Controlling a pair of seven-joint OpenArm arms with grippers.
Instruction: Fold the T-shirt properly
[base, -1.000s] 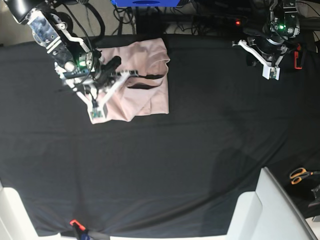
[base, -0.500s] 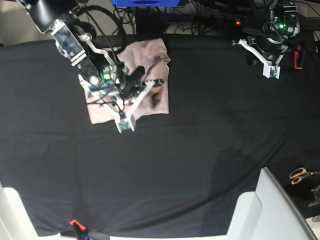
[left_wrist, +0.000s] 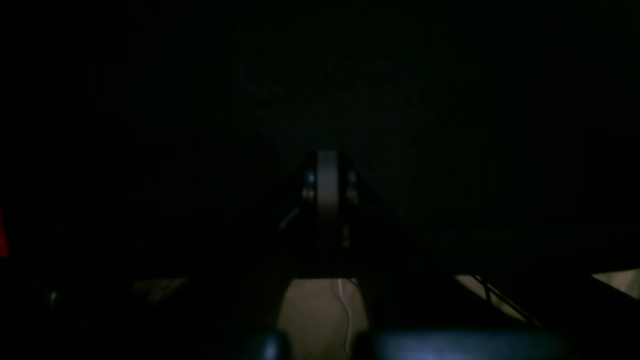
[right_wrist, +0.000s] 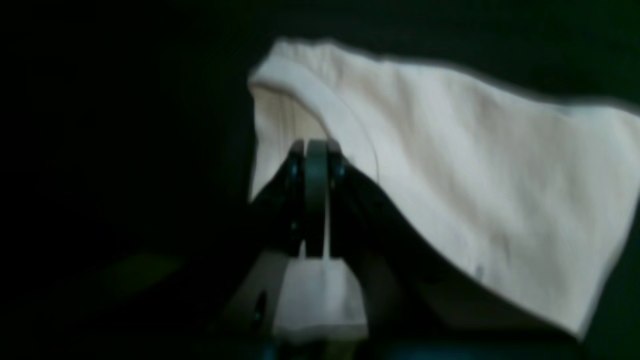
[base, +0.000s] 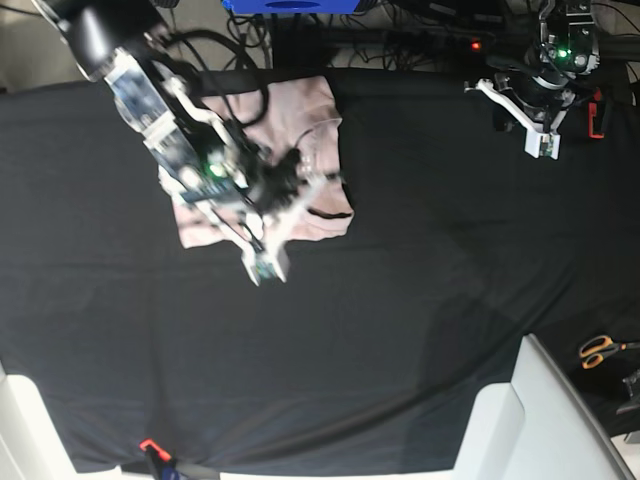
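Now shifted rightward and toward the bench (base: 420, 300) centre compared with the two earlier base views: right pincer (base: 265, 262), carried along over the T-shirt (base: 320, 215). Garment outline changed accordingly; lower right corner now drawn out further right, bundle wider and flatter. Suggests a dragging or smoothing pass on an already compact fold, so task judged well advanced, with tidying left to do.

Right pincer (right_wrist: 316, 197) seen with jaws together in the wrist view, tip lying against a raised hem of the T-shirt (right_wrist: 475, 170); clamped on cloth or merely closed, cannot tell.

Left pincer (base: 545, 145) parked at the far corner, well apart from the garment, unchanged across all base views. Jaws appear together in the dark wrist view (left_wrist: 327, 200), holding nothing.

T-shirt located at the far edge of the bench.

No brands, labels or legible writing anywhere.
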